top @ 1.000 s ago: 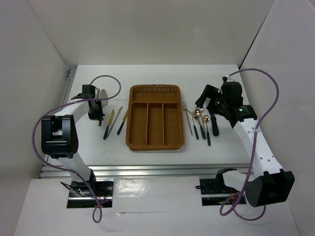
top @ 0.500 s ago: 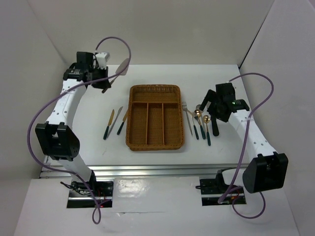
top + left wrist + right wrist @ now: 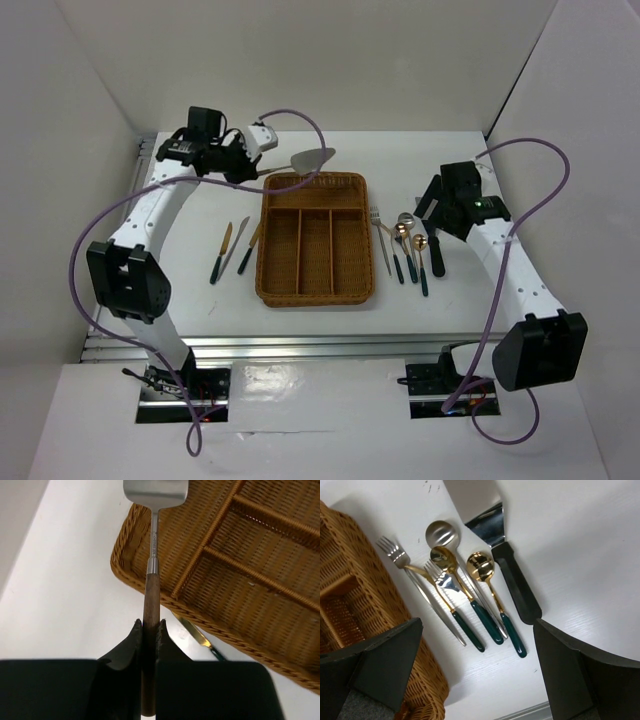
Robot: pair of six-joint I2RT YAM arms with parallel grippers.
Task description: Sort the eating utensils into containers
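My left gripper [image 3: 258, 166] is shut on the wooden handle of a wide silver server [image 3: 311, 158] and holds it above the far left corner of the wicker tray [image 3: 268, 285]. The left wrist view shows the jaws [image 3: 150, 625] pinching the handle, with the server head [image 3: 156, 491] over the tray [image 3: 240, 570]. My right gripper [image 3: 428, 212] is open and empty above the utensils right of the tray. Its wrist view [image 3: 479, 625] shows a silver fork [image 3: 395, 552], a silver spoon [image 3: 440, 531], gold spoons [image 3: 480, 565] with green handles and a black-handled spatula [image 3: 517, 587].
Three knives [image 3: 235, 245] lie on the white table left of the tray; one gold blade [image 3: 192, 630] shows beside the tray rim. The tray's compartments hold nothing. White walls close in the table at the back and both sides.
My left arm lifted the server from the table at far left and swung it right, over the tray's far left corner. My right gripper stayed open above the right-hand utensils, shifting only slightly.
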